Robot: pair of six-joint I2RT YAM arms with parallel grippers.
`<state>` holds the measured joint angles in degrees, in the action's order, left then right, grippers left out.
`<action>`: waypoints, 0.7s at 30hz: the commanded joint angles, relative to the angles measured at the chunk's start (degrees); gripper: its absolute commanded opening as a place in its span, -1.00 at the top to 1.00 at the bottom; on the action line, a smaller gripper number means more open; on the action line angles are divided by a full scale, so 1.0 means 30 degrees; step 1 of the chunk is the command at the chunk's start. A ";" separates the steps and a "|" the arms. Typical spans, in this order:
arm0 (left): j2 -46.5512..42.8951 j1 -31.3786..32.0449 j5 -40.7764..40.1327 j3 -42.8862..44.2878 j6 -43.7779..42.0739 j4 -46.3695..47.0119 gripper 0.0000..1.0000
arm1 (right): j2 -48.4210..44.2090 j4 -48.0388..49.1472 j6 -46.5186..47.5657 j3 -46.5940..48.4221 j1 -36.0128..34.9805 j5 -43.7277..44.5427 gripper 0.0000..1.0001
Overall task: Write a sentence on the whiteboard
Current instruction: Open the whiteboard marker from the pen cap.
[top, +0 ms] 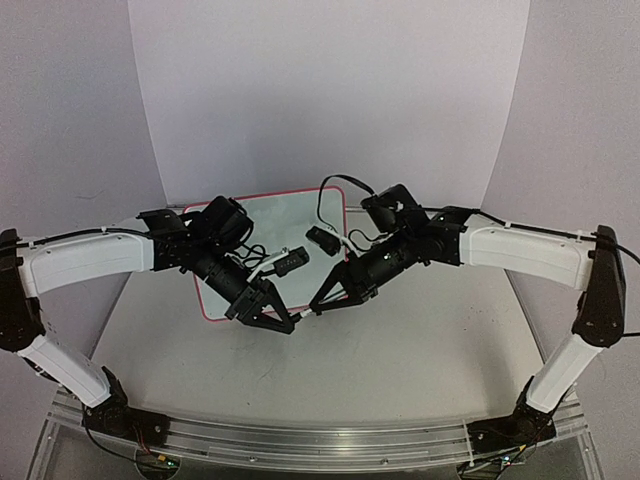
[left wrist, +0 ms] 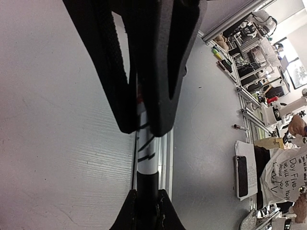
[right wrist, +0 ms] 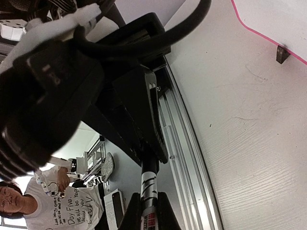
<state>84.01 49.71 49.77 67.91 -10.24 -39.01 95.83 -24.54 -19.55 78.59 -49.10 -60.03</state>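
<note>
The whiteboard (top: pixel 300 215) lies flat at the back centre, with a pink-red rim and partly under both arms. Its corner (right wrist: pixel 283 17) and one black foot (right wrist: pixel 282 53) show in the right wrist view. No writing shows on the bare part, so the sentence is not visible. A marker (top: pixel 301 315) is held level between both grippers, in front of the board. My left gripper (top: pixel 285 322) (left wrist: pixel 144 128) is shut on its black cap end (left wrist: pixel 147 155). My right gripper (top: pixel 318 305) (right wrist: pixel 152 154) is shut on its white striped barrel (right wrist: pixel 150 163) (left wrist: pixel 146 191).
A white curved backdrop (top: pixel 330 90) rises behind the board. An aluminium rail (top: pixel 320 437) runs along the near table edge between the arm bases. Black camera cables (top: pixel 335 185) loop over the board. A person in a white T-shirt (right wrist: pixel 53 206) stands beyond the table.
</note>
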 commanded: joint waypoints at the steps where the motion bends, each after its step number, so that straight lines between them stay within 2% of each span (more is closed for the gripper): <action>1: -0.0901 -0.0105 0.0665 -0.0426 -0.0295 -0.0188 1.00 | -0.2647 -0.0958 0.2177 -0.0393 0.2423 -0.2703 1.00; 6: -0.1016 -0.0080 0.0416 -0.0589 -0.0235 -0.0127 1.00 | -0.4120 -0.4323 0.4933 -0.0329 0.4657 -0.3745 1.00; 8: -0.1076 -0.0085 -0.0160 -0.0598 -0.0176 -0.0245 1.00 | -0.4299 -0.6843 0.6828 0.0279 0.4867 -0.2535 1.00; 10: -0.1183 -0.0075 -0.1193 -0.0648 0.0270 -0.0351 1.00 | -0.4504 -0.7942 0.7338 0.0593 0.4936 -0.1151 1.00; 14: -0.1868 -0.0079 -0.4524 -0.1656 0.2567 0.0236 1.00 | -0.5153 -0.7914 0.6858 0.0469 0.4931 0.0880 1.00; 18: -0.3656 -0.0076 -0.8511 -0.4068 0.5900 0.1968 1.00 | -0.5831 -0.6376 0.3733 -0.0012 0.4920 0.5481 1.00; 21: -0.4551 -0.0091 -1.0374 -0.6320 0.8731 0.3676 1.00 | -0.6929 -0.4372 0.2217 -0.1380 0.4910 0.7995 1.00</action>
<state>74.85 49.54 30.78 55.20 2.90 -35.17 80.05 -44.11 -5.95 77.78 -34.28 -50.18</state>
